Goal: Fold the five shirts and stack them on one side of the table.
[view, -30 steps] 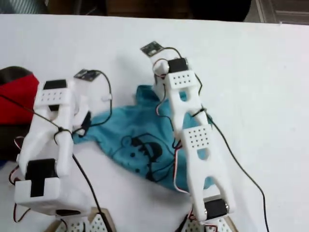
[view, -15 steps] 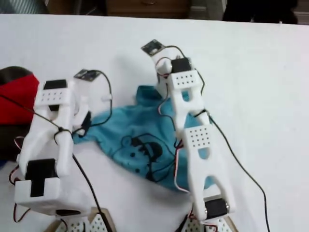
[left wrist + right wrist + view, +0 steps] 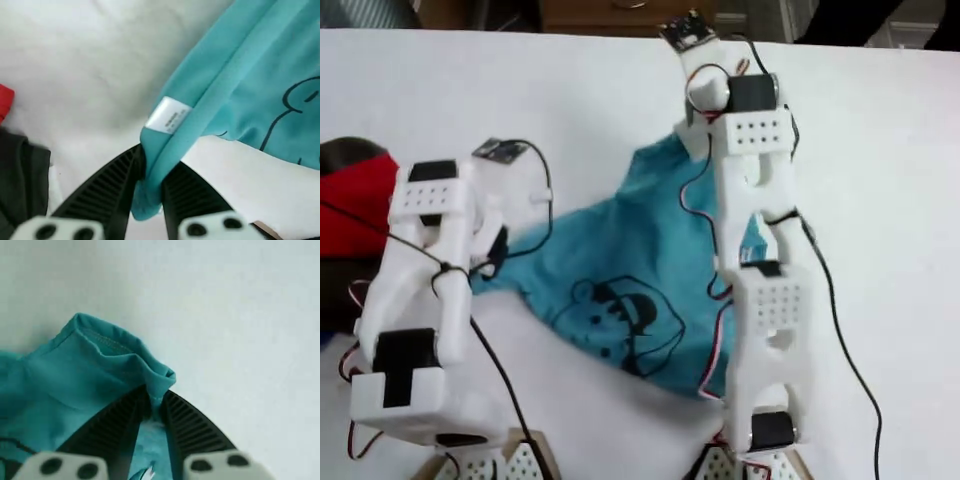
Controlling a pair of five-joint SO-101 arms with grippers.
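Shirt (image 3: 620,250): left gripper (image 3: 154,161) (right gripper (image 3: 156,394) too)

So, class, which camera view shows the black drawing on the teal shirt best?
The high view: the drawing lies nearly whole on the teal shirt. The left wrist view catches a few of its lines; the right wrist view barely a trace.

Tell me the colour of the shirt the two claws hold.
The shirt is teal with a black line drawing; clearest in the high view.
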